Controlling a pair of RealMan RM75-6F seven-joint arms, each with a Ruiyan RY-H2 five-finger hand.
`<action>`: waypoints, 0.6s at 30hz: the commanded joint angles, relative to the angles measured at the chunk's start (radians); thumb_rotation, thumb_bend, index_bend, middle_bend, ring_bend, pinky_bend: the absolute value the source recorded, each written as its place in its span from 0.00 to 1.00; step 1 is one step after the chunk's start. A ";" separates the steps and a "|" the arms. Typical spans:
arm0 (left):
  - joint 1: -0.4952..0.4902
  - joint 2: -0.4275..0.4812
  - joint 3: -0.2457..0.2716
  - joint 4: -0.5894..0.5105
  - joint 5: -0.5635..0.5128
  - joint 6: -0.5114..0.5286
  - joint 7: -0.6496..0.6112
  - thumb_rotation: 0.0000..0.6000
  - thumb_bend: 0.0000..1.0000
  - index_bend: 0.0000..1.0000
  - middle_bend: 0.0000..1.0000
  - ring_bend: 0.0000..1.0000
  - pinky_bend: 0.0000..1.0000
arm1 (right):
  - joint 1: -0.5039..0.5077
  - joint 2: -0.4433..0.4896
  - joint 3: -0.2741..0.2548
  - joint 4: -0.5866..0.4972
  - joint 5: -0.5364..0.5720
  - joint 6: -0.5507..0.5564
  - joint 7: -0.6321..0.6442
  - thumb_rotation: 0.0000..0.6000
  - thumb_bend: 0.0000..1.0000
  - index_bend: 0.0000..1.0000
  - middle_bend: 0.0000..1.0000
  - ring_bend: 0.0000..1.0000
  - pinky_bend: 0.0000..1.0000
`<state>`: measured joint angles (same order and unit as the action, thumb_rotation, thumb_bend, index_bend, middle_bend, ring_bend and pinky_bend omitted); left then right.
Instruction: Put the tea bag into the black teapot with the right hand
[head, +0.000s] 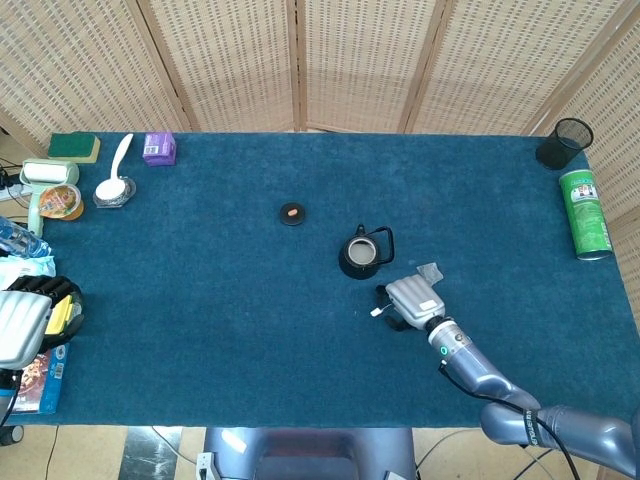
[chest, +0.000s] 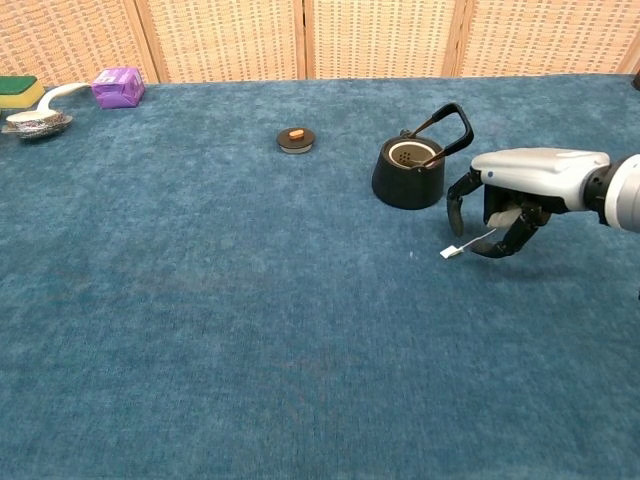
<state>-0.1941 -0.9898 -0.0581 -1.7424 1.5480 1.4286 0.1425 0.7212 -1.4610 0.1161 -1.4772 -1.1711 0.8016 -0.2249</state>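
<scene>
Over at nine o'clock above the table (head: 200, 300) your left hand (head: 22, 326) hovers at the edge, palm down; whether its fingers hold anything you cannot tell from here. Up at ten o'clock sit a green sponge (head: 74, 146), a white spoon (head: 116, 168) and a small purple box (head: 159, 148), all well away from the action. Moving in, the teapot lid (chest: 295, 139) lies on the cloth at about ten o'clock from the black teapot (chest: 408, 172), so the mouth is open and the handle stands upright, leaning toward your side.

Now your right hand (chest: 505, 195), at four o'clock from the pot and close beside it: fingers curled down, a pale tea bag (chest: 503, 217) on the cloth behind the hand, not grasped. The string runs to the white tag (chest: 450, 252), which lies on the cloth.

Watch out here. That trailing string could catch the pot's rim or handle as you carry across, and pull the bag loose. Come in low and your fingers could knock the handle and shove the pot. Far right, the green can (head: 586, 213) and mesh cup (head: 564, 143) are no concern.
</scene>
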 joint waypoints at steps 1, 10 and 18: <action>0.001 0.000 0.001 0.002 0.000 0.001 -0.001 1.00 0.33 0.48 0.45 0.38 0.35 | 0.001 -0.006 -0.001 0.002 0.005 0.006 -0.008 1.00 0.42 0.48 1.00 1.00 1.00; 0.008 -0.001 0.005 0.012 0.002 0.012 -0.015 1.00 0.33 0.48 0.45 0.38 0.35 | 0.009 -0.027 0.006 -0.005 0.048 0.028 -0.063 1.00 0.40 0.50 1.00 1.00 1.00; 0.014 0.000 0.009 0.023 0.008 0.020 -0.031 1.00 0.33 0.48 0.45 0.38 0.35 | 0.015 -0.050 0.002 -0.007 0.091 0.042 -0.111 1.00 0.39 0.50 1.00 1.00 1.00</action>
<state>-0.1801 -0.9899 -0.0489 -1.7195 1.5553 1.4486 0.1118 0.7354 -1.5082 0.1190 -1.4847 -1.0829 0.8416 -0.3334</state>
